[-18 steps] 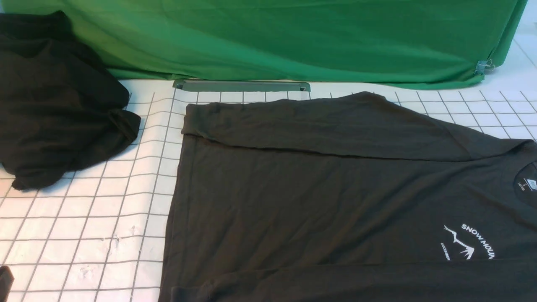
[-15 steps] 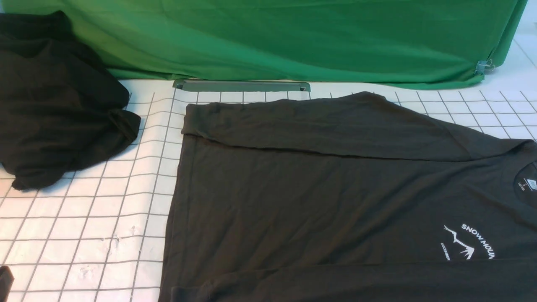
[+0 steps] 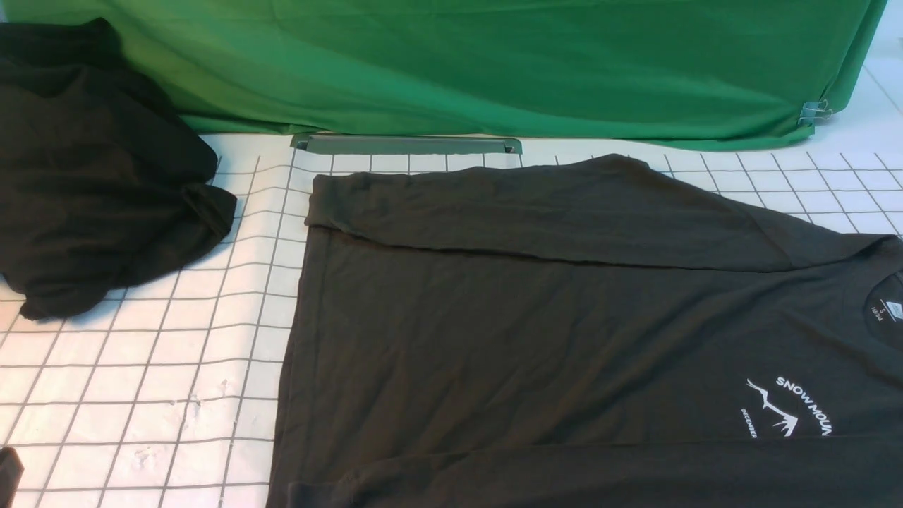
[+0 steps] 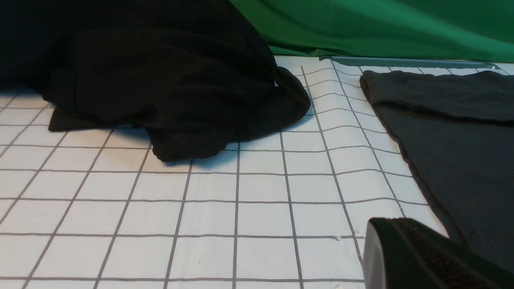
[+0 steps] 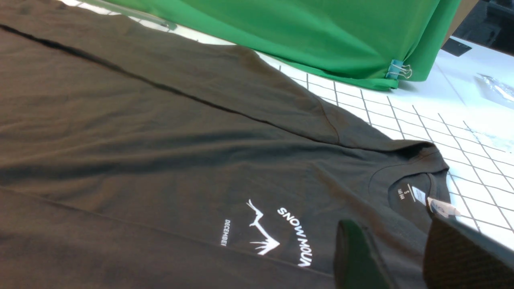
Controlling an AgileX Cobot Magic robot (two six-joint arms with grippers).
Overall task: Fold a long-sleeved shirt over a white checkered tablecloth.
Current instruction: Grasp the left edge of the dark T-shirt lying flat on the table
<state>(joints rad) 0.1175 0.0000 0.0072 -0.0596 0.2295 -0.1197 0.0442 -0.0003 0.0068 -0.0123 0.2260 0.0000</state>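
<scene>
The long-sleeved shirt (image 3: 564, 331) lies flat on the white checkered tablecloth (image 3: 141, 367), collar (image 3: 885, 303) to the right and white mountain logo (image 3: 783, 409) near it. Both sleeves are laid in over the body, one along the far edge (image 3: 536, 212) and one along the near edge. My left gripper (image 4: 385, 233) is shut and empty, raised over the bare cloth just left of the shirt's hem (image 4: 461, 172). My right gripper (image 5: 401, 261) stands open with nothing between its fingers, in front of the shirt's collar (image 5: 413, 188) end.
A blacker plain heap of cloth (image 3: 92, 183) lies at the far left. A green draped cloth (image 3: 494, 63) closes off the back, with a grey bar (image 3: 405, 144) at its foot and a binder clip (image 3: 811, 111) at its right corner.
</scene>
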